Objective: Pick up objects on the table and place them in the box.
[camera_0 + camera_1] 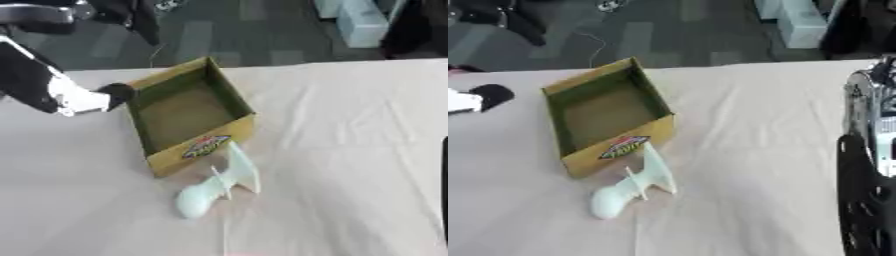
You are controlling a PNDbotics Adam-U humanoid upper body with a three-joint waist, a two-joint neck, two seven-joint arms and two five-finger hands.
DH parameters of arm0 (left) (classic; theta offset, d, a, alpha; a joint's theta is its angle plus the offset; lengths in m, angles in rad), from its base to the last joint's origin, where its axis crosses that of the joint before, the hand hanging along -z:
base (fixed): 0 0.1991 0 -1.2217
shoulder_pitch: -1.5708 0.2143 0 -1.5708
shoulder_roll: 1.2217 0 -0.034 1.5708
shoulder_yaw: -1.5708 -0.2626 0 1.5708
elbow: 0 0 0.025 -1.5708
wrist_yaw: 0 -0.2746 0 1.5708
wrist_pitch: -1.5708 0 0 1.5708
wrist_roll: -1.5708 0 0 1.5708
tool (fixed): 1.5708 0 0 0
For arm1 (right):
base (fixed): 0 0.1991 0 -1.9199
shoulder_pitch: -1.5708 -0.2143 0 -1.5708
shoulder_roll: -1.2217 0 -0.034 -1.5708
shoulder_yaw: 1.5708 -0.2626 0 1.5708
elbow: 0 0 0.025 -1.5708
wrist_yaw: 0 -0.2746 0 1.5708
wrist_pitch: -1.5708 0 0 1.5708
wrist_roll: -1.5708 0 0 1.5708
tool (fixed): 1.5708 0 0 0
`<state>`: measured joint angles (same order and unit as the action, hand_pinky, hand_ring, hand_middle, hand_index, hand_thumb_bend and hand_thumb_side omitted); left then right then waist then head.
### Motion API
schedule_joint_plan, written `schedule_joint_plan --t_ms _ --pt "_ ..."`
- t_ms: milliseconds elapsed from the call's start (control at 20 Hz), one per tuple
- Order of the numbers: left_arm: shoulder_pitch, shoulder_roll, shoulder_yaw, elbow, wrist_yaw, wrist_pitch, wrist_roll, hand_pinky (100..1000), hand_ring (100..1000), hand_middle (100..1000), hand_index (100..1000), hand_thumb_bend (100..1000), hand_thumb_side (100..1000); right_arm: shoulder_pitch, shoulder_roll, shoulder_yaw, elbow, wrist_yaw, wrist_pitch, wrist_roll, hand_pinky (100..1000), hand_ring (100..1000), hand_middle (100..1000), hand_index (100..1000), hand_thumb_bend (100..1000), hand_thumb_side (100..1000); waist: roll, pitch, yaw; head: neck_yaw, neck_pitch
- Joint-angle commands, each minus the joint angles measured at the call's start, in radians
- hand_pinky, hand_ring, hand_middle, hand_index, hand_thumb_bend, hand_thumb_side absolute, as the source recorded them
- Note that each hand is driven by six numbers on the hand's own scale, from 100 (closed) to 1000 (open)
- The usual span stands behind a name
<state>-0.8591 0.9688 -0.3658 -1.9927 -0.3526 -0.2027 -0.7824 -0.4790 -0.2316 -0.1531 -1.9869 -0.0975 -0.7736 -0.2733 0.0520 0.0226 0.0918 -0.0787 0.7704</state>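
The left eye view shows part of the robot's left hand reaching in from the left, black with a white section on one finger, and that finger's tip seen against the box's (229, 98) left wall near its far corner. The fingertip is a dark rounded shape well above the rim; how far the hand's fingers are open cannot be told, but they do not hold the wall. The right eye view shows that finger's dark tip and white section at the picture's edge, a little apart from the box. That view best shows the right arm (870, 165), a tall black and silver form well to the right of the box; its hand cannot be made out.

The box is open-topped brown cardboard, square with thin upright walls, dull olive-brown inside, and nothing can be seen in it. On its near outer wall sits a colourful label (205, 146) in red, yellow and blue; its lettering is too blurred to read.

Just in front of the box's near wall lies a pale mint-white object (214, 186), smooth like plastic, with a rounded bulb end pointing away from the box and thin flat fins nearest it. It rests on the table's (350, 150) cream cloth, which is matte and faintly creased.
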Motion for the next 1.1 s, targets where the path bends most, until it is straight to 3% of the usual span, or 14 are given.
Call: schedule_joint_plan --t_ms 50,300,350,500,800,1100 --pt "-0.019 -0.002 -0.045 -0.007 -0.022 -0.003 -0.031 678 752 787 848 241 798 -0.017 -0.009 0.005 -0.013 -0.006 0.000 0.006 683 582 589 713 100 899 0.001 -0.011 -0.006 0.009 0.000" --pt "-0.019 -0.031 -0.131 -0.007 -0.069 0.014 -0.049 638 753 774 838 298 852 -0.021 -0.005 0.007 -0.013 -0.008 0.000 0.005 684 582 588 713 100 903 0.003 -0.010 -0.013 0.016 0.000" --pt "-0.020 -0.035 -0.145 -0.007 -0.080 0.019 -0.055 635 757 774 835 288 912 -0.021 -0.005 0.008 -0.013 -0.008 0.000 0.005 684 582 588 713 100 903 0.003 -0.010 -0.014 0.018 0.000" --pt "-0.017 -0.049 -0.176 -0.007 -0.103 0.037 -0.091 610 760 779 820 331 950 -0.023 -0.003 0.009 -0.013 -0.008 0.000 0.005 683 582 587 713 100 904 0.003 -0.010 -0.017 0.023 0.000" --pt "-0.034 -0.067 -0.171 -0.007 -0.160 0.082 -0.124 539 744 760 781 402 948 -0.024 -0.001 0.009 -0.013 -0.006 -0.001 0.003 683 582 586 713 100 904 0.004 -0.011 -0.018 0.026 0.000" --pt "-0.036 -0.091 -0.197 -0.007 -0.172 0.109 -0.125 523 751 761 792 413 940 -0.027 0.001 0.011 -0.013 -0.004 -0.001 0.000 683 582 586 713 100 905 0.005 -0.010 -0.022 0.029 0.000"
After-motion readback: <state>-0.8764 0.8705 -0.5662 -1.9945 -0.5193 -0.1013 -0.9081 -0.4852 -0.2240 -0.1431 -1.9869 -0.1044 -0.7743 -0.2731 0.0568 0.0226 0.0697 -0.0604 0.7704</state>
